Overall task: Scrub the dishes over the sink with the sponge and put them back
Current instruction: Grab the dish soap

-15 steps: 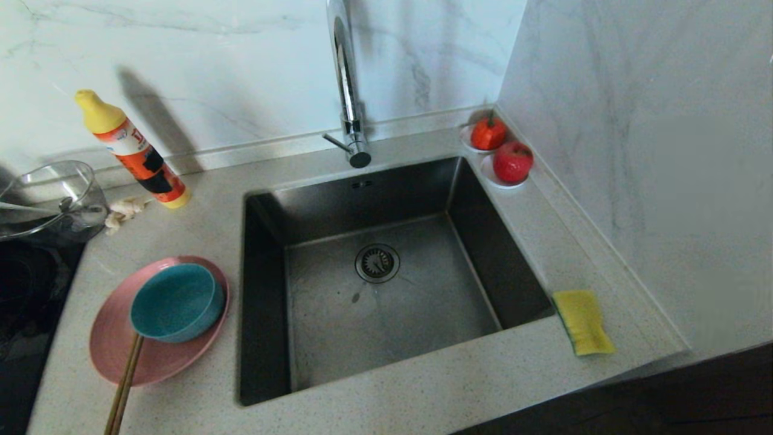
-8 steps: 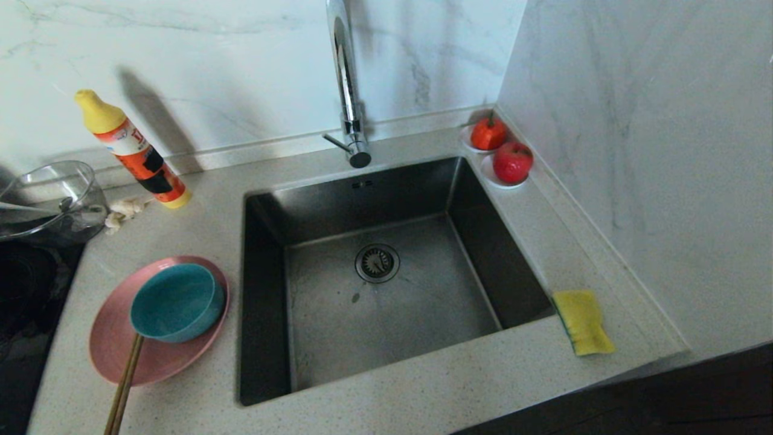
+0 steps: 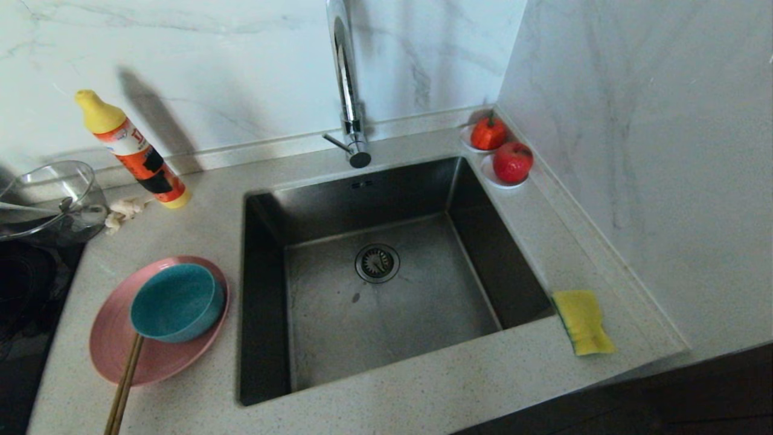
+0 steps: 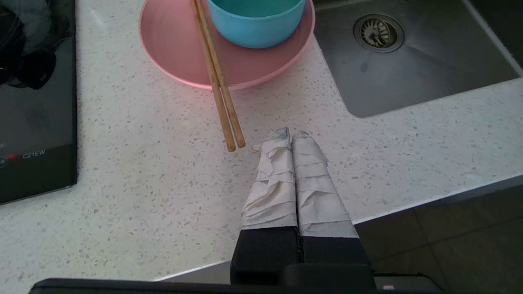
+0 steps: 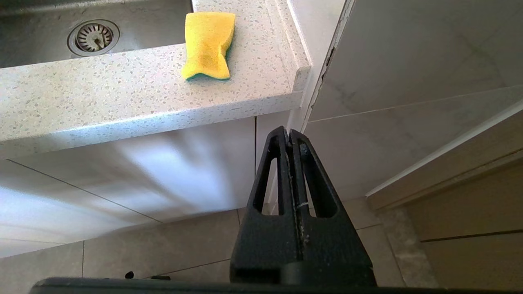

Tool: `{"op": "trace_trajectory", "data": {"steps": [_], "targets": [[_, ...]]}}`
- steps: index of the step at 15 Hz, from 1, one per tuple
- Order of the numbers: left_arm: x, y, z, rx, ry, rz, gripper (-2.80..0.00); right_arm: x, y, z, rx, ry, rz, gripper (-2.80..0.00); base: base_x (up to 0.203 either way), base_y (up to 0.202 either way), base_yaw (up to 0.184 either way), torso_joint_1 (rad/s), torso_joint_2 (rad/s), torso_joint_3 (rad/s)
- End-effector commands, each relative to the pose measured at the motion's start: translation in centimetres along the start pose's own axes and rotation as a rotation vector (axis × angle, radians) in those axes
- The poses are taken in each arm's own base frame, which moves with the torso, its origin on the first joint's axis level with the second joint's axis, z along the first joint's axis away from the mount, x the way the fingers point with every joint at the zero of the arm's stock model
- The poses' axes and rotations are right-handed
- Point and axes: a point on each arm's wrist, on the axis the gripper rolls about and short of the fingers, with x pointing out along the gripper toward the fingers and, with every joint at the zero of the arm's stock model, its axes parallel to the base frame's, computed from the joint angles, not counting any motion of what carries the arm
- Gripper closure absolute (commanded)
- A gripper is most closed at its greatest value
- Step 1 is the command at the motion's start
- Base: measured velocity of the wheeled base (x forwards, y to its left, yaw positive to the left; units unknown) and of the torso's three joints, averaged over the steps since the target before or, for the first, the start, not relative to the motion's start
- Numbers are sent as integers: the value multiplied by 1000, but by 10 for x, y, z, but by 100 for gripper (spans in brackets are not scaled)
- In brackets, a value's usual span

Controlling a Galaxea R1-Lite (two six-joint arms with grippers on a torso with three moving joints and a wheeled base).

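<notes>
We have not begun the scrubbing; both our grippers are closed on nothing and neither shows in the head view. Our left gripper (image 4: pixel 291 136) hangs over the counter's front edge, its cloth-wrapped fingers (image 4: pixel 273 179) pressed together, tips just beside the near ends of the chopsticks (image 4: pixel 215 77); we judge it the likelier arm to fetch the dishes, being on their side. Our right gripper (image 5: pixel 290 134) sits parked above counter level in front of the cabinet, black fingers shut, with the sponge (image 5: pixel 208 44) beyond it on the counter.

The dishes lie stacked left of the sink (image 3: pixel 266 290); the bowl (image 3: pixel 176 302) sits inside the plate (image 3: pixel 115 350), and the chopsticks rest across the plate's rim, running out towards the front edge; stacked so, we think the chopsticks and bowl must come off before the plate can be lifted. The sponge lies yellow face up, green layer down, on the narrow strip right of the sink near the side wall, handy for the right arm.

The counter (image 3: pixel 423 399) is pale speckled stone; marble-look walls meet in a corner behind, where two red fruits (image 3: pixel 512 162) sit on saucers. The tap (image 3: pixel 347 90) rises behind the basin; a detergent bottle (image 3: pixel 133 151) and a glass bowl (image 3: pixel 48 196) stand far left, beside a black hob (image 4: pixel 36 122). The sink looks dry and empty, drain (image 3: pixel 377 263) at its middle.
</notes>
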Motion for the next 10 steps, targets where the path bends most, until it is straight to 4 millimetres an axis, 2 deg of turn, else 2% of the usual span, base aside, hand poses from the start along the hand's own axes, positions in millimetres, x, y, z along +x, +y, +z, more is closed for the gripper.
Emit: {"op": "trace_trajectory", "data": {"steps": [1, 3, 5, 7, 10], "targets": [[0, 1, 1, 10, -7, 23, 0, 0, 0, 0, 0, 1, 1, 0, 0, 0, 0, 0, 0, 0], [-5, 1, 15, 26, -58, 40, 0, 0, 0, 0, 0, 0, 1, 0, 0, 0, 0, 0, 0, 0], [-12, 3, 42, 28, -102, 55, 0, 0, 0, 0, 1, 0, 1, 0, 0, 0, 0, 0, 0, 0], [-4, 5, 74, 21, -53, 61, 0, 0, 0, 0, 0, 0, 0, 0, 0, 0, 0, 0, 0, 0], [20, 9, 135, -65, -11, 84, 0, 0, 0, 0, 0, 1, 0, 0, 0, 0, 0, 0, 0, 0]]}}
